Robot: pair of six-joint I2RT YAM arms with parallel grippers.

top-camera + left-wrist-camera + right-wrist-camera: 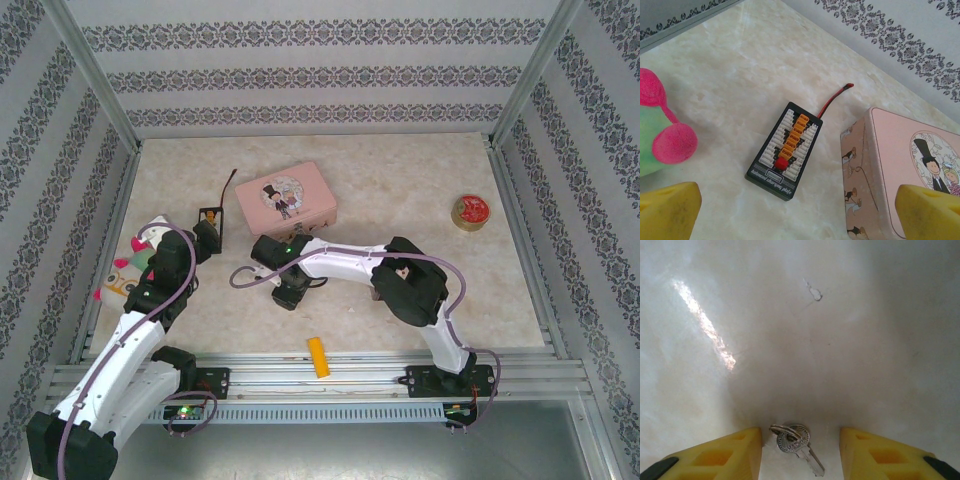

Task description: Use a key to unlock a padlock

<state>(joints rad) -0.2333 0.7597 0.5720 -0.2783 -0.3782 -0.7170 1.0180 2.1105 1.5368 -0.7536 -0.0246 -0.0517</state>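
Right wrist — hand (pixel 800 441) spread, straddling key (pixel 791 439)

marble-look table (pixel 400 180) | pink tin (pixel 285 197) flat, lid up, mid-far | black connector board (pixel 785 150) with red wire (pixel 832 97) just left of tin, not touching | plush toy (pixel 125 270) at left edge | round red-topped object (pixel 470 212) far right | orange block (pixel 318 357) near edge, centre

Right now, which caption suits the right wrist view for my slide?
Open yellow fingers straddle a small silver key lying on the pale marbled table.
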